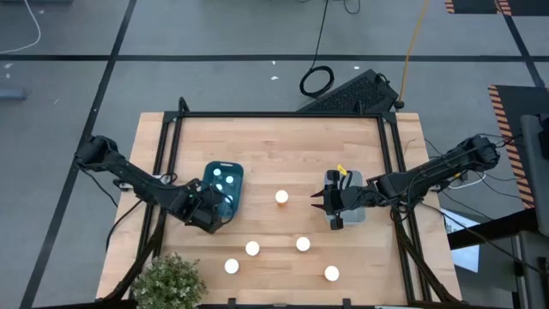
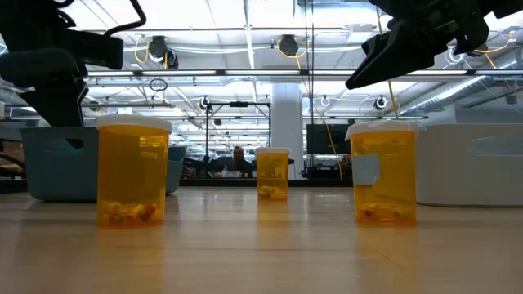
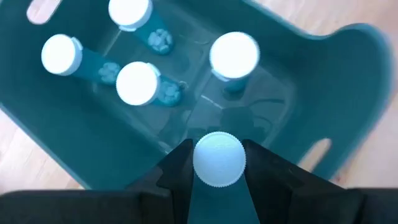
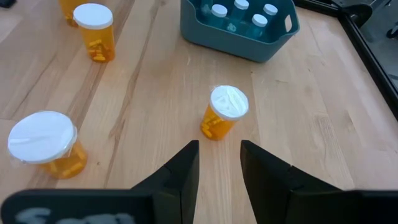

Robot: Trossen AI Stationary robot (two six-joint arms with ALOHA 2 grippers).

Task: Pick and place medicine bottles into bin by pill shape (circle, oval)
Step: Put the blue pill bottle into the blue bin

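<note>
Left gripper (image 3: 217,165) over teal bin (image 1: 225,190), fingers part open at a bottle (image 3: 218,159) for sorting | right gripper (image 4: 219,163) fingers spread, facing next bottle (image 4: 224,112) | five bottles loose on surface (image 1: 274,146)

Open tabletop (image 1: 283,150) behind bottle (image 1: 281,197); four front bottles well apart; teal bin (image 1: 225,189) walls crowd left hand (image 1: 208,215).

Amber-orange medicine bottles (image 4: 222,115) with white caps on a light wood-grain tabletop (image 1: 283,150), a teal bin (image 1: 225,190), a pale grey bin (image 1: 348,196), black arms.
</note>
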